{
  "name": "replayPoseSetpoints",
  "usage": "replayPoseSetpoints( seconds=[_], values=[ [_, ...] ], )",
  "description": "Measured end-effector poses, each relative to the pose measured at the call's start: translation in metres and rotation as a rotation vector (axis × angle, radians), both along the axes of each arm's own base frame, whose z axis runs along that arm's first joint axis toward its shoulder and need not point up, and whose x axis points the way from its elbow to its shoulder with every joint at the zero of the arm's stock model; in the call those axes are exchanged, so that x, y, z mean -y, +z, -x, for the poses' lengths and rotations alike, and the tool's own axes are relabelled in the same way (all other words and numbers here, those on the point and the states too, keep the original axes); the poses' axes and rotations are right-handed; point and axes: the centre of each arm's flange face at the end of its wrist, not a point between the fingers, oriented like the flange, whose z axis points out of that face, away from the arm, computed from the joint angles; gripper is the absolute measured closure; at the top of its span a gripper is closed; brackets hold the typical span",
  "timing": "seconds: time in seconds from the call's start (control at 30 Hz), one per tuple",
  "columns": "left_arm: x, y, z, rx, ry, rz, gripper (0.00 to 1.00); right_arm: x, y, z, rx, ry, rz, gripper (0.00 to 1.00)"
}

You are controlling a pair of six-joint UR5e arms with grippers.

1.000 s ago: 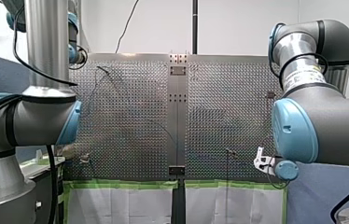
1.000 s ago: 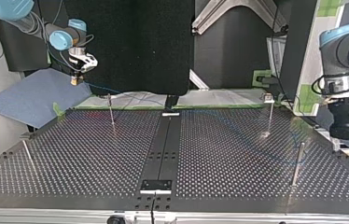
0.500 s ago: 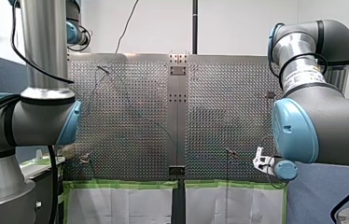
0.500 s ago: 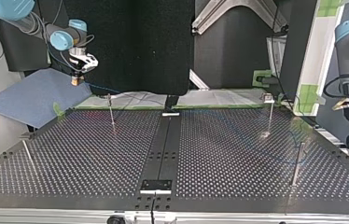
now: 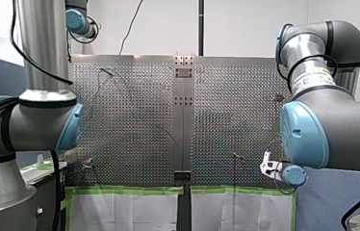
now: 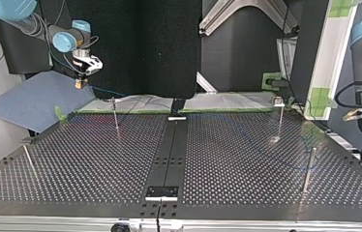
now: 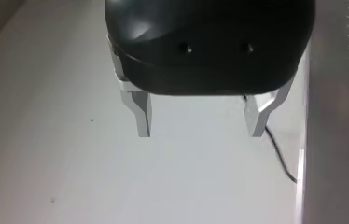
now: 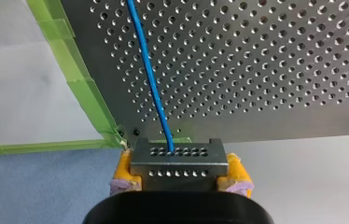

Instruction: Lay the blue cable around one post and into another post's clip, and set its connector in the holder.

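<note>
Right wrist view: noted one connector clenched between two yellow pads of my right claw, off edge of perforated surface; one blue cable leading from it across that surface. Top view: counted four upright posts. Left wrist view: my left claw released, two metal fingers apart.

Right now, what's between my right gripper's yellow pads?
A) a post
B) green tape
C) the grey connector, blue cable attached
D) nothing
C: in the right wrist view the right gripper is shut on the grey connector, and the blue cable runs out of the connector's far face.
</note>
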Motion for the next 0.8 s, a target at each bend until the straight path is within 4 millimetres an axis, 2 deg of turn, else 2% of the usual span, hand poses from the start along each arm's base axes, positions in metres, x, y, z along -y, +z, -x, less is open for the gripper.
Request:
replayPoseSetpoints(
  seconds=[0.43,0.8],
  values=[
    [0.019,-0.043,0.0,-0.185,0.0,-0.039,0.0,-0.001,0.0,-0.004,-0.001,0.007,0.0,1.0],
    [0.035,-0.059,0.008,-0.301,-0.03,-0.027,0.0,-0.002,0.0,-0.005,-0.001,0.009,0.0,1.0]
  ],
)
